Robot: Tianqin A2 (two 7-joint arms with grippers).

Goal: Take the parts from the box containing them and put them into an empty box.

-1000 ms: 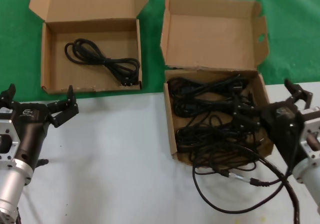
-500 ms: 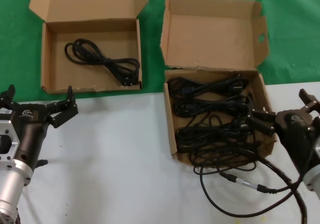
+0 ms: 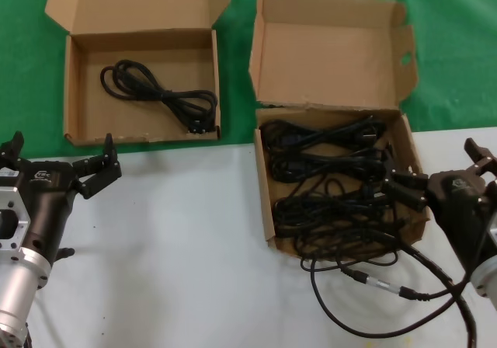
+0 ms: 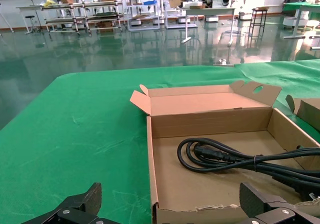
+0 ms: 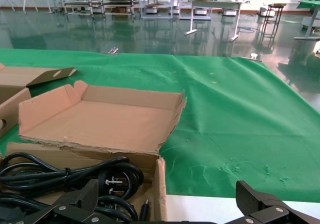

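The right claw [image 3: 446,179] now hangs at the near right edge of the box containing them [image 3: 265,208], having pulled back and outward from over the tangle within the last second; since half a second ago it has not shifted at all. Its jaws are spread wide and hold nothing, one finger reaching just over the box's right wall, the other out past it. The parts [image 3: 330,185] lie mostly as a heap of black cables inside that box, but the long loop [image 3: 388,286] beyond the front wall is the right arm's own cable, its metal connector hanging with it, dragged a little nearer the front than it was before. From where I stand that retreat looks like a missed or abandoned grasp rather than a pick, so the transfer has hardly advanced: only one coiled cable [image 3: 159,93] sits in an empty box [image 3: 74,92] on the green cloth. The left claw [image 3: 58,155] waits low on the left, spread wide too, with nothing in it.
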